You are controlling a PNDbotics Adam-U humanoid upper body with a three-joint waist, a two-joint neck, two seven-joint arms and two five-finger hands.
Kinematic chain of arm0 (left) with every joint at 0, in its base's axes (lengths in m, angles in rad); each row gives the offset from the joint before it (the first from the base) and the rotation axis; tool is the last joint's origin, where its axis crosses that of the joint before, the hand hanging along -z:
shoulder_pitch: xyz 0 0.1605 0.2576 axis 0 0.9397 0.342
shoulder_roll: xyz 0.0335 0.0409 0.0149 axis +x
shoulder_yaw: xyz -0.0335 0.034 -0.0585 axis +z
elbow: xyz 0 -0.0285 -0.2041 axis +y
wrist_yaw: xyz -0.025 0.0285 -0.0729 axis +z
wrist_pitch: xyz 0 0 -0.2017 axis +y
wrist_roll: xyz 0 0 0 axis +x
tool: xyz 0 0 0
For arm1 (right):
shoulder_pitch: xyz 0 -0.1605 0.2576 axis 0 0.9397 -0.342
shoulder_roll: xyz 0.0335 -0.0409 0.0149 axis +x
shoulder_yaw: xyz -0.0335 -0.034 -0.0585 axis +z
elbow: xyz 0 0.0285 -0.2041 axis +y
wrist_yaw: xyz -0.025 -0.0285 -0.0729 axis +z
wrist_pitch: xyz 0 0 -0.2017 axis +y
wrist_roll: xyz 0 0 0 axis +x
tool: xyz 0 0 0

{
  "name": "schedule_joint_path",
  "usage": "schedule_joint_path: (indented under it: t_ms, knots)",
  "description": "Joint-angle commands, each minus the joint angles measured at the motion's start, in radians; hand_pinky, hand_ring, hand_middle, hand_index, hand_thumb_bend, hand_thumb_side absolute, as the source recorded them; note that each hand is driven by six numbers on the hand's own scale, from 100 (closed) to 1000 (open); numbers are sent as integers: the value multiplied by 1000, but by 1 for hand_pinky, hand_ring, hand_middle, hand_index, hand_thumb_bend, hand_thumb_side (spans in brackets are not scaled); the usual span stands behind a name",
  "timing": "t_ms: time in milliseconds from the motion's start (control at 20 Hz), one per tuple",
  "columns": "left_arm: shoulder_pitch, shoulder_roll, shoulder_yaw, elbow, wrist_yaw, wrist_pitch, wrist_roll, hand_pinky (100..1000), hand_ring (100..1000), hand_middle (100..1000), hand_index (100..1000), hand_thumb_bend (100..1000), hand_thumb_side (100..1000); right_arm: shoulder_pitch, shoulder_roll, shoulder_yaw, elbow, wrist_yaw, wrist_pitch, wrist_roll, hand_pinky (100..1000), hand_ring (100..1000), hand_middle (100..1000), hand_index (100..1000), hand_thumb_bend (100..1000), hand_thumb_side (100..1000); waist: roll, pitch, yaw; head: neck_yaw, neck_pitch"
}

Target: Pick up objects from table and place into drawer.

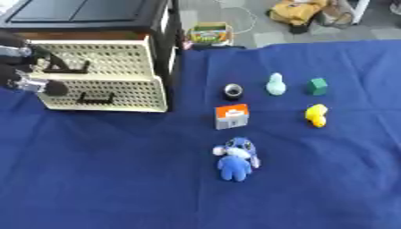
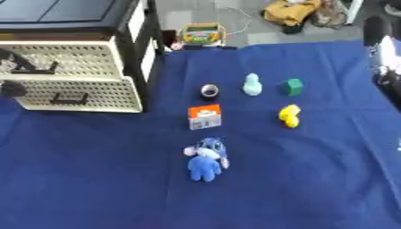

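Six small things lie on the blue cloth (image 1: 117,179): a blue plush toy (image 1: 235,159), an orange and white box (image 1: 232,116), a black and silver round thing (image 1: 232,91), a pale green figure (image 1: 275,84), a green cube (image 1: 317,86) and a yellow duck (image 1: 316,115). A black drawer unit (image 1: 160,40) with cream perforated drawer fronts (image 1: 102,91) stands at the back left. My left hand (image 1: 30,74) is at the drawers' left side, close to the upper black handle (image 1: 69,69). My right hand (image 2: 387,76) shows only at the right edge, far from the objects.
The cloth-covered table ends at the back, where a colourful box (image 1: 209,34) and a yellow-brown bundle (image 1: 297,10) sit on the floor. Bare cloth stretches across the front and the left front of the table.
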Motion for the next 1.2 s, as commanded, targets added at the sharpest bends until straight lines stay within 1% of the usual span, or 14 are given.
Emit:
schedule_joint_path:
  t_ms: [50,300,800,1000,1200]
  knots:
    - [-24,19,25,-13,-8,11,0,100,100,100,935,576,1000,-11,-13,-6,-17,-1,-2,0,619,579,452,732,448,775,-3,-15,0,4,-11]
    - [-27,15,17,-9,-15,16,0,100,100,100,931,580,1000,-10,-11,-5,-17,-2,-2,1,620,579,452,732,448,774,-3,-16,0,7,-13]
    - [-35,-1,-12,-2,-16,1,0,100,100,100,916,572,1000,-7,-9,-9,-17,-2,2,-2,620,581,451,733,448,771,-2,-15,-5,9,-14]
    - [-42,-7,-26,3,-24,-8,0,100,100,100,913,584,1000,-6,-7,-10,-17,-2,3,-3,620,581,451,732,448,770,0,-15,-6,9,-13]
    - [-45,-13,-38,31,-57,-16,0,100,100,100,909,609,1000,-7,-7,-10,-17,-3,2,-3,620,581,451,732,448,769,1,-16,-8,11,-13]
